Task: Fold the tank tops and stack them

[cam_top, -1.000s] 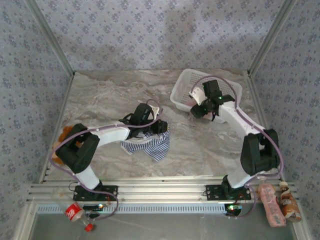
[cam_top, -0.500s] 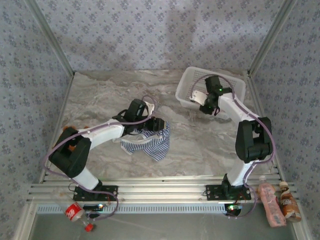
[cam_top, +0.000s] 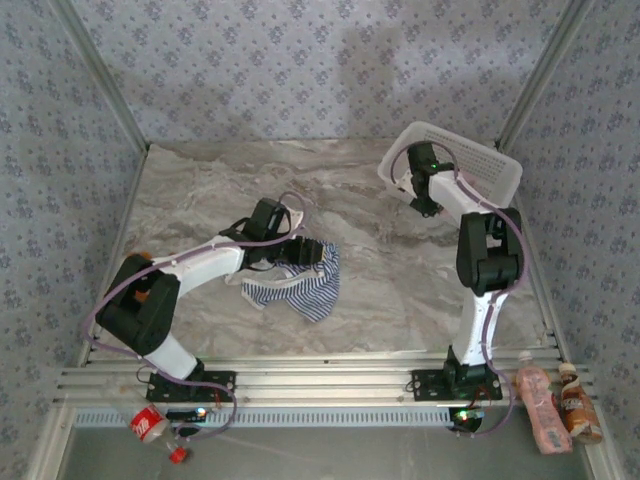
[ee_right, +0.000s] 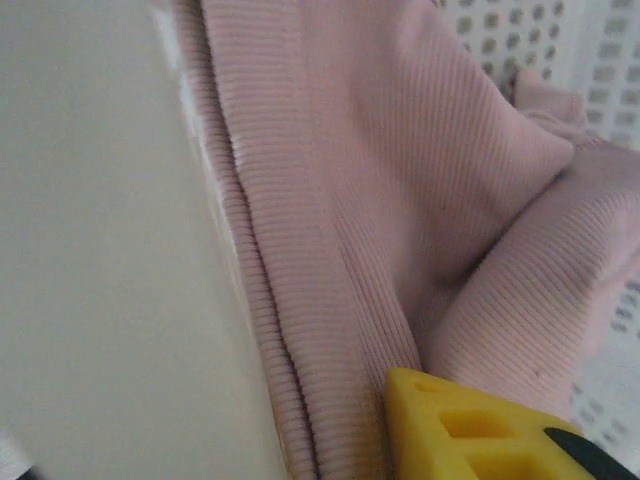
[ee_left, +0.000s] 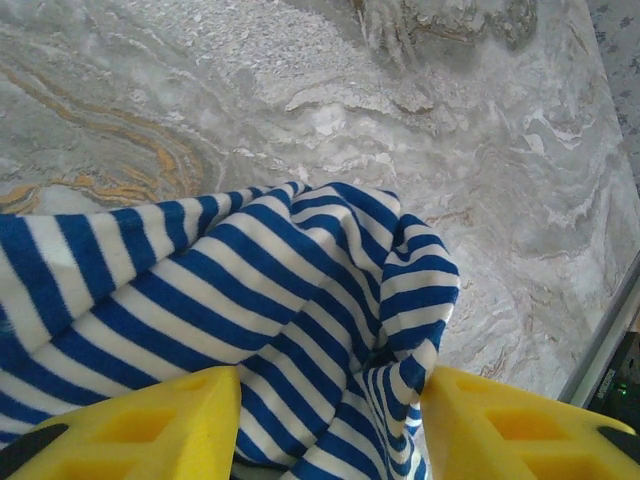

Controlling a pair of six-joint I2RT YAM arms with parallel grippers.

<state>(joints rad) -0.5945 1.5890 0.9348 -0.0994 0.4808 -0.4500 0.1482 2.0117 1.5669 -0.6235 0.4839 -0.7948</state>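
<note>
Just below frame centre, the striped tank top [cam_top: 305, 285] lies bunched on the table under the half-spread fingers of the left gripper [ee_left: 330, 390] and may be dragged into creases; at upper right, the right gripper [cam_top: 425, 200], closure not discernible, is set against the pink tank top [ee_right: 400, 200] in the tilted basket [cam_top: 475, 165], which may be overturned

striped top [cam_top: 300, 285] crumpled, pink top [ee_right: 400, 200] bunched in basket [cam_top: 480, 165].

There are two tank tops: one navy-and-white striped tank top [cam_top: 300, 290] mid-frame in the top view, one pink tank top [ee_right: 400, 200] in the right wrist view. Two robot arms, the left arm [cam_top: 200, 265] and right arm [cam_top: 480, 250], and one white lattice basket [cam_top: 480, 160] at upper right. Three bottles lie along the bottom edge: a red-labelled bottle [cam_top: 148, 425] lower left, a pink bottle [cam_top: 540, 405] and a brown bottle [cam_top: 577, 400] lower right.
</note>
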